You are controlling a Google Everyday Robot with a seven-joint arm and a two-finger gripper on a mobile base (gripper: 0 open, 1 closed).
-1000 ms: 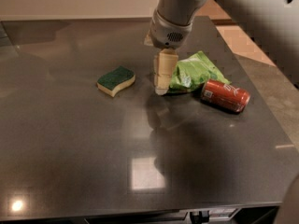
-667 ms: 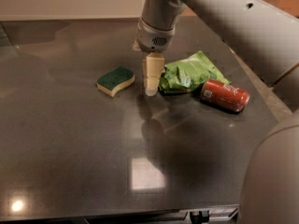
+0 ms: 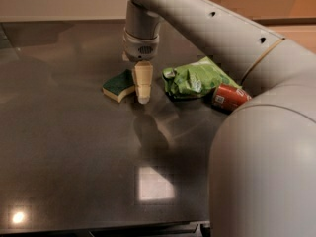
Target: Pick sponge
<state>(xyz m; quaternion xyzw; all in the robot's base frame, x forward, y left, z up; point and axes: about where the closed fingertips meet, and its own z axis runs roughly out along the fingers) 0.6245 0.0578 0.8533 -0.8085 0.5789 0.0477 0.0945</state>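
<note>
The sponge (image 3: pixel 117 85) has a dark green top over a pale yellow body. It lies flat on the dark grey table (image 3: pixel 69 147), left of centre. My gripper (image 3: pixel 143 98) points straight down, just off the sponge's right edge, with its tip close to the table top. It partly hides the sponge's right end. Nothing shows in its grasp. The arm reaches in from the lower right and fills the right side of the view.
A light green wrinkly snack bag (image 3: pixel 196 78) lies right of the gripper. A red can (image 3: pixel 229 97) lies on its side past the bag. The table's front edge runs along the bottom of the view.
The gripper has moved left, away from the snack bag, and now stands right beside the sponge. The arm now covers more of the right side. The sponge, bag and can have not moved.
</note>
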